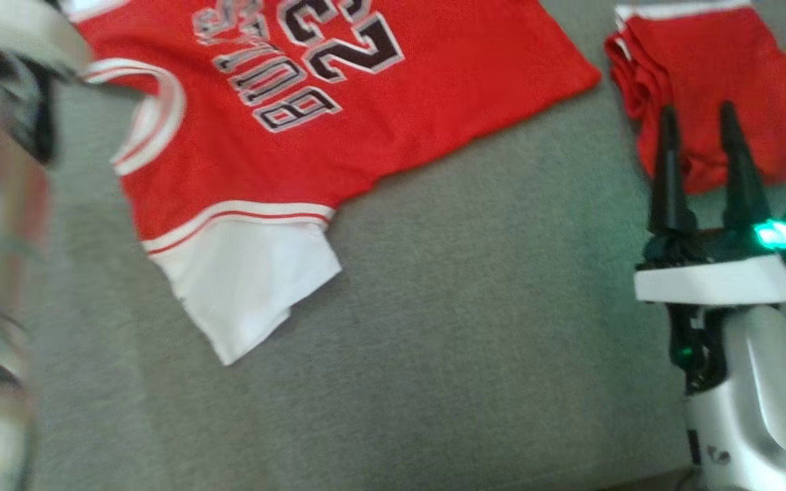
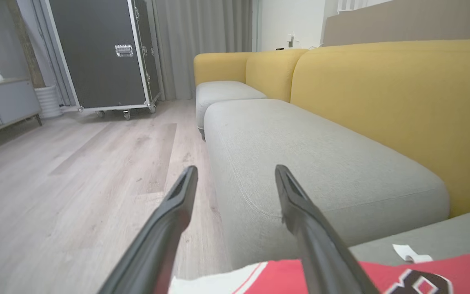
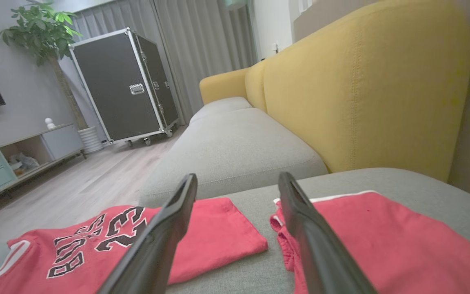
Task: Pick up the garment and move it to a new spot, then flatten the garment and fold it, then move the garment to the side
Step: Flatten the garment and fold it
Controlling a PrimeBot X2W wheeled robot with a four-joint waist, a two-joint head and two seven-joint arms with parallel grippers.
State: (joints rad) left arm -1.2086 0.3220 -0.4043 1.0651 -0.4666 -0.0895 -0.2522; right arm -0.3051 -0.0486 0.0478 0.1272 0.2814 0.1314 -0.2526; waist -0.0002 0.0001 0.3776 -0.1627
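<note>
- The left gripper [image 2: 236, 169] hangs with its two fingers spread wide and nothing between them, raised at the left side of the jersey [image 2: 443, 265].
- The right gripper [image 1: 696, 112] is likewise spread and empty, its tips over the red shorts [image 1: 707, 54] on the side of the seat cushion [image 1: 468, 307] nearest the yellow backrest [image 3: 361, 102].
- The jersey lies lettering up toward the cushion's floor-side edge, with a strip of bare grey between it and the shorts.
- Its body looks mostly spread; the sleeve and armhole look slightly rumpled.
- Judged step: the jersey appears placed, flattening is in hand, and no fold shows yet.
- The next move probably calls for low pinches on opposite edges to draw the cloth taut before one side is turned over.
</note>
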